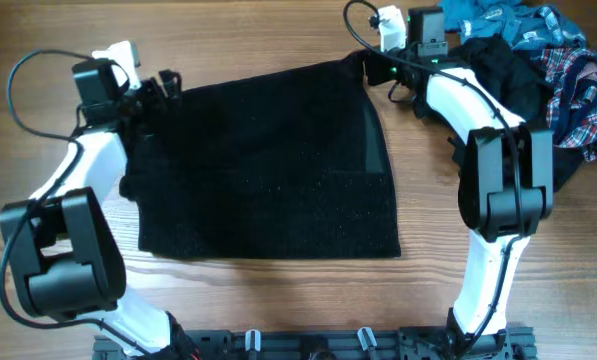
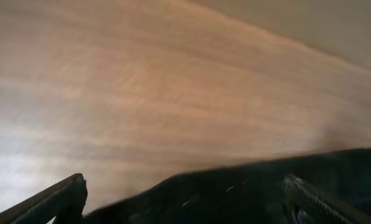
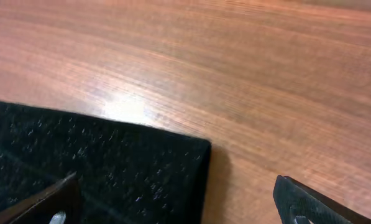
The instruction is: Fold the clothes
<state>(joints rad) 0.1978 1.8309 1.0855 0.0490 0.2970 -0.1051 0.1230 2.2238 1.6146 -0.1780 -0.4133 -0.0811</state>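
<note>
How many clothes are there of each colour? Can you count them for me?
Black clothes: 2, the big flat one and the crumpled one in the heap
Teal-blue clothes: 1
Red-blue plaid clothes: 1
Total: 4, as far as the jumbled heap lets me tell them apart.

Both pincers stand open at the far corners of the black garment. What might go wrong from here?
1. The right pincer has only a corner of the black garment between its jaws, off to one side; closing may catch one layer or slip off.
2. The right arm stands beside the pile of other clothes; a wide swing may drag them.
</note>
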